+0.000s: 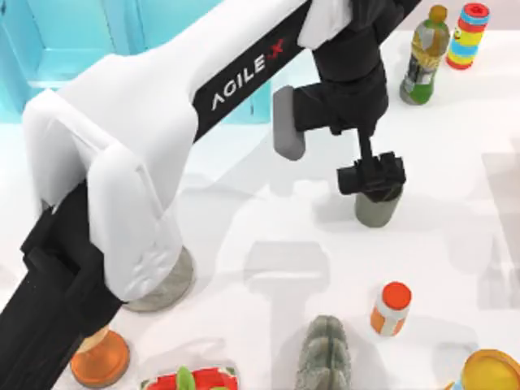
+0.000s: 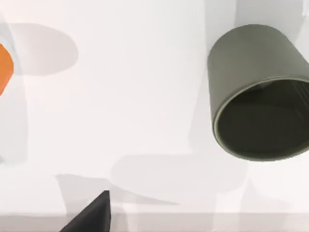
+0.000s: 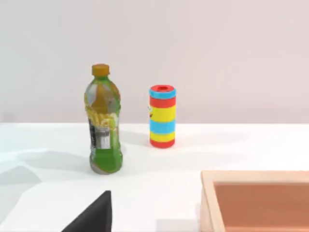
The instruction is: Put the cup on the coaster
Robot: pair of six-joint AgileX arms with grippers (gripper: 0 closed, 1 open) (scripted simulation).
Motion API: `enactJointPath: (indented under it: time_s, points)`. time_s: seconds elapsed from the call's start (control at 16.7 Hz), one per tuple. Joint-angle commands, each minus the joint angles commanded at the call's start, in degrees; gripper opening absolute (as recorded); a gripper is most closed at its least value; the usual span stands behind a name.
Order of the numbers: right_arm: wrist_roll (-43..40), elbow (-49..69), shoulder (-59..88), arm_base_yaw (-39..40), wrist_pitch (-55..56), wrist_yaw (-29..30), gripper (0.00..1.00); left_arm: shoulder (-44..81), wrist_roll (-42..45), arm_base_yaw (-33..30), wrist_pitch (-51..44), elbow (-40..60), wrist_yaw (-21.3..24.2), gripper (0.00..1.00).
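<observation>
My left gripper hangs directly over the upright cup; finger state I cannot tell; coaster lies far left

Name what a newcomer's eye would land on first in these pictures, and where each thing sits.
The big white and black left arm sweeps from the top view's lower left up across the table, its claw directly over the grey-olive cup right of centre. The grey stone coaster peeks out from under that arm at lower left. Bright colours draw the eye next: the green bottle and striped can at the far right corner.
</observation>
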Motion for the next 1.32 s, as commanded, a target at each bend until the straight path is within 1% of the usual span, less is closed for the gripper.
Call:
enactJointPath:
  time_s: [0.18,0.3,0.78,1.08,1.32]
  points:
    - [0.0,0.0,0.0,0.0,0.0,0.0,1.00,0.1,0.1,0.2,0.3,-0.3,-0.1,1.00]
    - [0.0,0.0,0.0,0.0,0.0,0.0,1.00,0.3,-0.1,-0.1,2.3,-2.0,-0.1,1.00]
    - [0.0,0.0,0.0,0.0,0.0,0.0,1.00,2.6,-2.1,-2.2,18.9,-15.8,-0.4,1.00]
    - [0.0,0.0,0.0,0.0,0.0,0.0,1.00,2.7,-2.3,-2.3,20.0,-16.8,-0.4,1.00]
    - [0.0,0.0,0.0,0.0,0.0,0.0,1.00,2.7,-2.3,-2.3,20.0,-16.8,-0.4,0.70]
